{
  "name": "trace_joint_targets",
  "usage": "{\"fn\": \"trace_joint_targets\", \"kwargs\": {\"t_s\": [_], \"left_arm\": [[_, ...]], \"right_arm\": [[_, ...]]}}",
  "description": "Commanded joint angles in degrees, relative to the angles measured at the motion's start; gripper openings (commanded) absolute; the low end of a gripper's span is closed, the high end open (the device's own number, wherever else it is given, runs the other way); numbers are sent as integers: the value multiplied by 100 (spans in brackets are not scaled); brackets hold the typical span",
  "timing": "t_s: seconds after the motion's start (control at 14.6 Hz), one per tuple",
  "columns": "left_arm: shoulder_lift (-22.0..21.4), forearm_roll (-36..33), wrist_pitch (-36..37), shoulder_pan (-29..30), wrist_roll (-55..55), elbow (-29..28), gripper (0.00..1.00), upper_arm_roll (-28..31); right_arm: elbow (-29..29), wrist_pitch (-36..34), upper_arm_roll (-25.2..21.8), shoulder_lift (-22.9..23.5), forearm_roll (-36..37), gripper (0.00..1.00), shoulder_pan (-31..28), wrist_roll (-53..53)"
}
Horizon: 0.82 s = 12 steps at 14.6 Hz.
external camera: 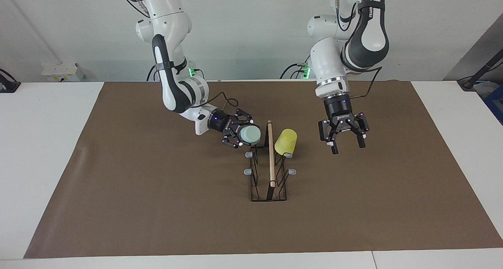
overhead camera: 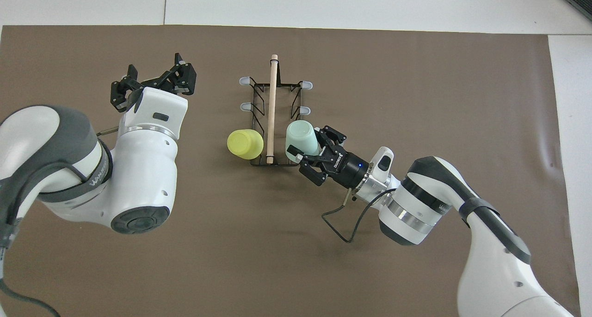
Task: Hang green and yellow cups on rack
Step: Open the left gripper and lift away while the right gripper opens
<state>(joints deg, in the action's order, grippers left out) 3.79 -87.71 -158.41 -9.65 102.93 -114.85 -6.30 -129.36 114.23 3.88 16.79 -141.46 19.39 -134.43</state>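
The black wire rack (external camera: 268, 190) (overhead camera: 277, 84) with its wooden rod (external camera: 270, 155) (overhead camera: 272, 104) stands mid-mat. The yellow cup (external camera: 286, 142) (overhead camera: 245, 144) hangs tilted, mouth down, on the peg nearest the robots on the left arm's side, with nothing touching it. My left gripper (external camera: 346, 145) (overhead camera: 152, 76) hangs open and empty over the bare mat, toward the left arm's end. My right gripper (external camera: 244, 134) (overhead camera: 309, 141) is shut on the mint green cup (external camera: 250, 134) (overhead camera: 301, 140), held tilted against the rack's end nearest the robots. I cannot tell whether that cup sits on a peg.
A brown mat (external camera: 157, 206) covers most of the white table (external camera: 39, 143). Four grey-tipped pegs (external camera: 249, 154) (external camera: 247, 171) (external camera: 292, 171) stand bare. A small white box (external camera: 63, 70) sits at the table's edge nearest the robots, at the right arm's end.
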Motion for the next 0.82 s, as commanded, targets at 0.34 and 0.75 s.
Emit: {"fn": "trace_joint_targets", "kwargs": {"t_s": [0.34, 0.75], "left_arm": [[140, 2315, 82, 16, -2439, 525, 100, 94], [34, 4593, 582, 16, -5401, 630, 100, 200]], "right_arm": [[244, 1572, -1, -359, 30, 100, 39, -329], [403, 3753, 16, -1414, 1371, 100, 39, 14]]}}
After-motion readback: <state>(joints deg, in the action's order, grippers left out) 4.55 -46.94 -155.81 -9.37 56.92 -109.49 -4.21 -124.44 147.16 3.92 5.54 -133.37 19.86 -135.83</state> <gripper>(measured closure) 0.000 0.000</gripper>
